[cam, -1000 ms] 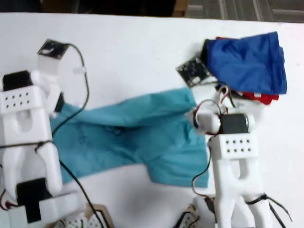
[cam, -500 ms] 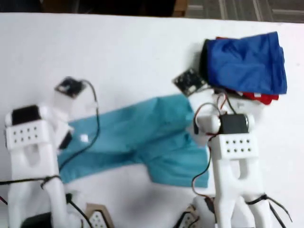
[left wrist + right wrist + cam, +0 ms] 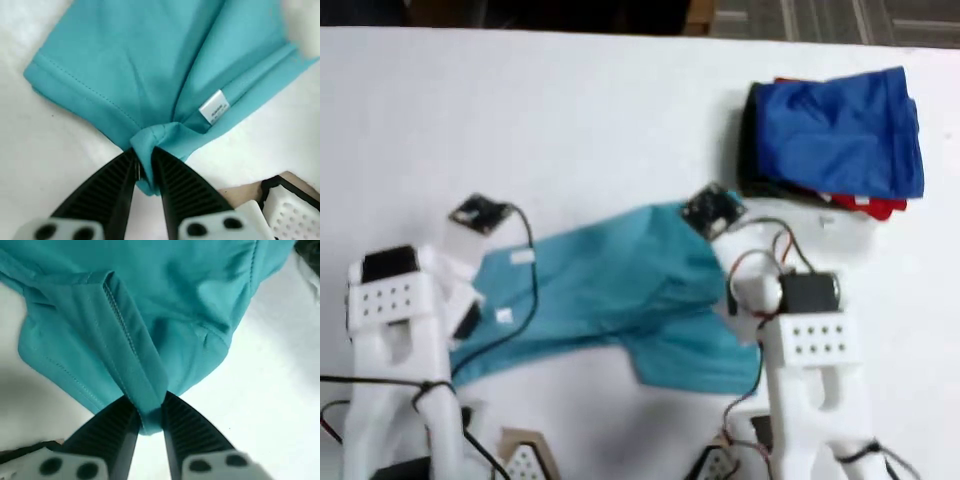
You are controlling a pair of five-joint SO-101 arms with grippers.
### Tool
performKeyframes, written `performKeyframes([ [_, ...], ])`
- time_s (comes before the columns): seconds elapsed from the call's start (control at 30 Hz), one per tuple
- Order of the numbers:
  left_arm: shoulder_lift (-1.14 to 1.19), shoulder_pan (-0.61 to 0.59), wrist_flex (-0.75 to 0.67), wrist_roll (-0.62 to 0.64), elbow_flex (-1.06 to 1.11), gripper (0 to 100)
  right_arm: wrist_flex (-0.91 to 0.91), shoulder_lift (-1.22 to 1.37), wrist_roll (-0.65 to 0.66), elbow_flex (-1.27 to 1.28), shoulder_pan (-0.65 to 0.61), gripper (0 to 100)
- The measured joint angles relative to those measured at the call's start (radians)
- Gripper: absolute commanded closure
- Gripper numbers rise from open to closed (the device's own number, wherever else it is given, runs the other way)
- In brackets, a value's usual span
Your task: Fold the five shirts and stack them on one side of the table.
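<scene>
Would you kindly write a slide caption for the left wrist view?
Left tool shut on a bunched edge of the teal shirt, white table beneath.

Left arm [image 3: 392, 330]: white segments, at the near-left of the table, rising from the near edge, wrist bent forward over the table.
Left gripper [image 3: 145, 161]: black ribbed jaws pressed together, pinching a bunched edge of the teal shirt [image 3: 125, 60].
Right arm [image 3: 810, 360]: white segments, at the near-right, black motor block at the wrist.
Right gripper [image 3: 148, 411]: black ribbed jaws closed on a folded hem of the same shirt.
Arms side by side, well apart.
</scene>
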Motion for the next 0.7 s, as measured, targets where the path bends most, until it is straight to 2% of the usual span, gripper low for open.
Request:
performKeyframes([
  [0.13,0.000,0.000,-0.003,0.000,0.014,97,-0.002,-0.072,0.000,0.097,0.002,97.8],
  [0.2,0.000,0.000,-0.003,0.000,0.015,94,-0.002,-0.089,0.000,0.106,0.002,97.2],
  [0.37,0.000,-0.002,0.018,0.000,0.015,83,-0.002,-0.101,0.000,0.109,0.002,86.0],
  [0.47,0.000,0.000,0.058,0.000,-0.041,83,-0.002,-0.104,0.000,0.089,0.002,81.7],
  [0.6,0.000,-0.043,0.101,0.000,-0.199,84,-0.002,-0.104,-0.015,-0.029,0.000,84.1],
  [0.7,0.000,-0.083,0.095,0.000,-0.264,97,-0.040,-0.094,-0.087,-0.115,0.000,92.3],
])
